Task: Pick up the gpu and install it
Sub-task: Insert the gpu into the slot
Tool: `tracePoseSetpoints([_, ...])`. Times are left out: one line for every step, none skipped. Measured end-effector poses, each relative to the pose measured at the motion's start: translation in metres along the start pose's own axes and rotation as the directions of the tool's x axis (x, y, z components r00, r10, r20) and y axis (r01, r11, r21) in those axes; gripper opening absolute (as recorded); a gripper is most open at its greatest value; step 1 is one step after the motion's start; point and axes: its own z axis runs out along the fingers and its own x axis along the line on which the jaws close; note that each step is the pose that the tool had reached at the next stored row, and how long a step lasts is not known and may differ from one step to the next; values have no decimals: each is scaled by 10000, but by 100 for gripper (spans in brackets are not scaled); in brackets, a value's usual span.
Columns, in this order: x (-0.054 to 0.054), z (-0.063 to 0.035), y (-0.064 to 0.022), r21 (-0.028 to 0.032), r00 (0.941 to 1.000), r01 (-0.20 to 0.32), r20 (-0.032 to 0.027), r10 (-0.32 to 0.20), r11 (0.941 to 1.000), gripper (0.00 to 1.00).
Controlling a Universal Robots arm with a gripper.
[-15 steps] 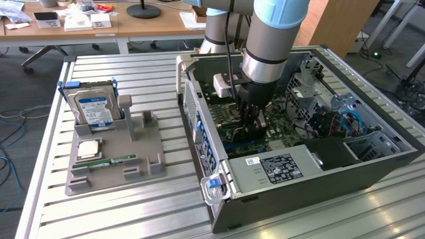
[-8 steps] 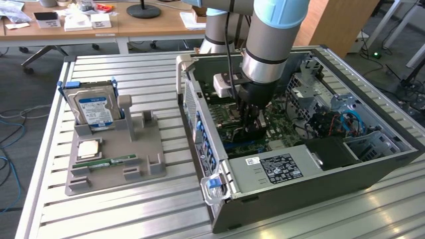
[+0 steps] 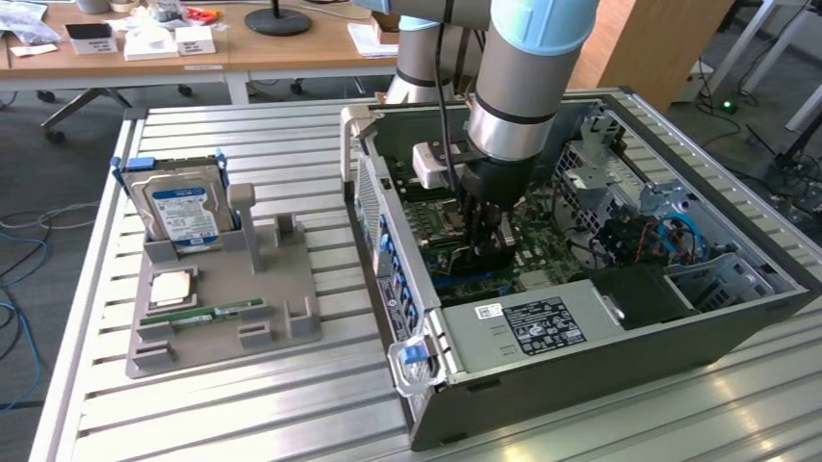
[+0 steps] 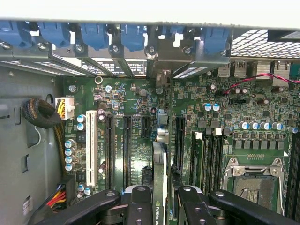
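Observation:
Seen edge-on in the wrist view, the gpu (image 4: 159, 168) is a thin dark green card standing upright between my fingers (image 4: 139, 204). My gripper (image 4: 161, 199) is shut on it. The card hangs just over the motherboard (image 4: 136, 103), in line with the long black expansion slots (image 4: 127, 150). Whether its lower edge touches a slot I cannot tell. In the exterior view my gripper (image 3: 486, 241) reaches straight down into the open computer case (image 3: 617, 356), and the arm hides most of the card.
Blue slot latches (image 4: 93, 35) line the case's rear wall. A CPU socket (image 4: 255, 180) lies beside the card, and cables (image 4: 42, 115) sit at the case side. At the exterior view's left, a grey holder (image 3: 289, 289) carries a hard drive (image 3: 187, 212) and a memory stick (image 3: 212, 313).

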Motion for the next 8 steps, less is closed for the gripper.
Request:
tracePoseSetpoints([0, 0, 0, 0, 10000, 0, 0, 0, 10000, 25])
tracePoseSetpoints([0, 0, 0, 0, 10000, 0, 0, 0, 10000, 25])
tracePoseSetpoints([0, 0, 0, 0, 10000, 0, 0, 0, 10000, 25])
tracePoseSetpoints([0, 0, 0, 0, 10000, 0, -1, 0, 10000, 25])
tracePoseSetpoints([0, 0, 0, -1, 10000, 0, 0, 0, 10000, 25])
tracePoseSetpoints([-2, 9, 5, 0, 10000, -9, 26, 9, 10000, 26])
tracePoseSetpoints([-2, 7, 4, 6, 10000, -10, 15, 10, 10000, 31])
tracePoseSetpoints([-1, 4, 2, 4, 10000, -6, 8, 6, 10000, 31])
